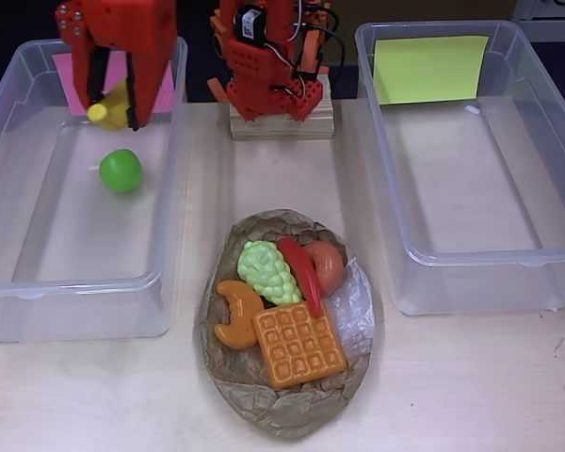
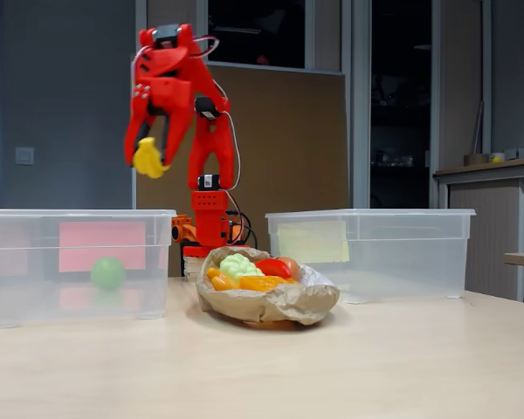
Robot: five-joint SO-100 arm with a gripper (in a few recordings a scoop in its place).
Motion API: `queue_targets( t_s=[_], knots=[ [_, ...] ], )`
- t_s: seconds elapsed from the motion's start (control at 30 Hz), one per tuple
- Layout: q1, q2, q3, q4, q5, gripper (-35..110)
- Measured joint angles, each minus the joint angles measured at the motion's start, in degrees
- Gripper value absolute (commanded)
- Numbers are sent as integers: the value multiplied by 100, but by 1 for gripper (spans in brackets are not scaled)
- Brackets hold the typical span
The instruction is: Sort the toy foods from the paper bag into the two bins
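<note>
Overhead, the red pincer (image 1: 111,111) is clamped on the yellow bananas (image 1: 113,105), held high above the far end of the pink-note bin (image 1: 75,282); a green apple (image 1: 121,170) lies on that bin's floor. Between the bins, the paper bag (image 1: 292,414) sits on the counter (image 1: 471,386) carrying pale green grapes (image 1: 266,271), red chili (image 1: 303,273), croissant (image 1: 235,315), orange waffle (image 1: 298,345) and a partly hidden donut (image 1: 328,266). Right of it stands the yellow-green-note bin (image 1: 480,273).
</note>
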Motion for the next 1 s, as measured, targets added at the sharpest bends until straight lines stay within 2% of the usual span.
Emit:
queue_targets(
  t_s=[0.13,0.33,0.6,0.9,1.0],
  knots=[
    [870,-642,167,-580,-352,3],
    [1441,-2338,-404,-1134,-527,6],
    [1292,-4096,-1459,-1345,-650,10],
    [879,-4395,-1389,-1424,-642,10],
    [800,-4395,-1028,-1477,-571,22]
  ],
)
